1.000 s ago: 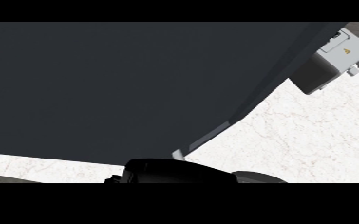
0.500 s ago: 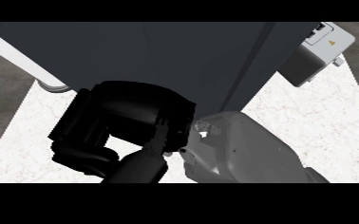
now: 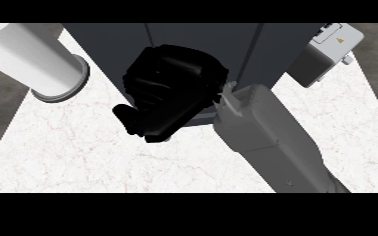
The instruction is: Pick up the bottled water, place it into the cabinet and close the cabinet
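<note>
The dark grey cabinet (image 3: 199,40) fills the upper middle of the head view, its front showing vertical seams. My right hand (image 3: 173,92) is black and lies against the cabinet's lower front, seen from its back. Its grey forearm (image 3: 269,140) comes in from the lower right. No bottled water shows; the hand and the cabinet hide whatever is behind them. My left hand does not appear.
A white cylinder with a wider grey rim (image 3: 37,60) slants in at the upper left; I cannot tell what it is. A light grey box with a yellow label (image 3: 328,50) stands at the upper right. White marbled counter (image 3: 88,155) spreads below.
My right hand has moved up and to the right across the cabinet front, and its forearm now slants more steeply. The white cylinder has come into view at the left.
</note>
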`<control>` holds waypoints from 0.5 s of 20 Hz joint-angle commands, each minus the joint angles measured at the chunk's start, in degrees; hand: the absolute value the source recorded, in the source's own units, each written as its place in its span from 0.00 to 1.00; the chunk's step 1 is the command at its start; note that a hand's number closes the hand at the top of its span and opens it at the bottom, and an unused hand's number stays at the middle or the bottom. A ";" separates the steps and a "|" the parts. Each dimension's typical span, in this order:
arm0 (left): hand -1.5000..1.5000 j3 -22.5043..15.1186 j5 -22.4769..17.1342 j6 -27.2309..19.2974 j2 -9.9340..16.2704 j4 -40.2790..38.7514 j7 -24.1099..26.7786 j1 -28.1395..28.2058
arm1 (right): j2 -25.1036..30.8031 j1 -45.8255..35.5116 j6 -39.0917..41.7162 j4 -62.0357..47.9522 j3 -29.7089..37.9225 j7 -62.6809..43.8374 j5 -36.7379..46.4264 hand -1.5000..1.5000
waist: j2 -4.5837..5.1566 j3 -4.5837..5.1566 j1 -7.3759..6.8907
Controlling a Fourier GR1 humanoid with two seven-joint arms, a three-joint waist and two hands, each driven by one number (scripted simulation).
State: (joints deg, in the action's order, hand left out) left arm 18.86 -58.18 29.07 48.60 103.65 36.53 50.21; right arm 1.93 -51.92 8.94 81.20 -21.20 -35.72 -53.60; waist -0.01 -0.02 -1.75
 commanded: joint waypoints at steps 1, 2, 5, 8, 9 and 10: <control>0.00 1.93 1.08 3.00 -3.17 3.25 0.56 2.25 | 0.71 0.58 5.31 -8.37 3.46 4.78 2.59 1.00 | 0.17 -0.04 -0.26; 0.00 1.42 1.63 2.83 -3.54 1.42 -0.24 0.31 | 2.24 0.41 5.65 -8.27 5.29 3.54 1.51 1.00 | 0.15 -0.01 0.39; 0.00 1.91 1.44 3.21 -4.01 1.52 -2.23 -1.04 | 2.97 -1.35 8.24 -11.93 7.30 8.96 5.73 1.00 | 0.20 -0.01 0.35; 0.00 -0.07 1.21 0.30 -3.93 -0.81 -5.52 -7.07 | 3.13 -3.09 10.98 -14.62 8.20 12.02 8.31 1.00 | 0.31 0.04 1.13; 0.00 2.41 1.22 4.67 -4.60 -0.97 -4.26 -3.60 | 2.75 -2.83 11.39 -15.88 7.78 14.87 11.07 1.00 | 0.19 0.02 0.34; 0.00 1.51 2.81 5.16 -6.06 -1.44 -3.51 -4.12 | 4.85 -3.84 10.72 -15.03 9.71 13.13 9.96 1.00 | 0.10 0.04 0.59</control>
State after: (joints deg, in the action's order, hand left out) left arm 20.60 -57.16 30.98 44.81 103.41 32.08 46.96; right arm 3.93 -53.67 19.04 69.19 -15.43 -25.91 -46.61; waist 0.00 0.24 -1.43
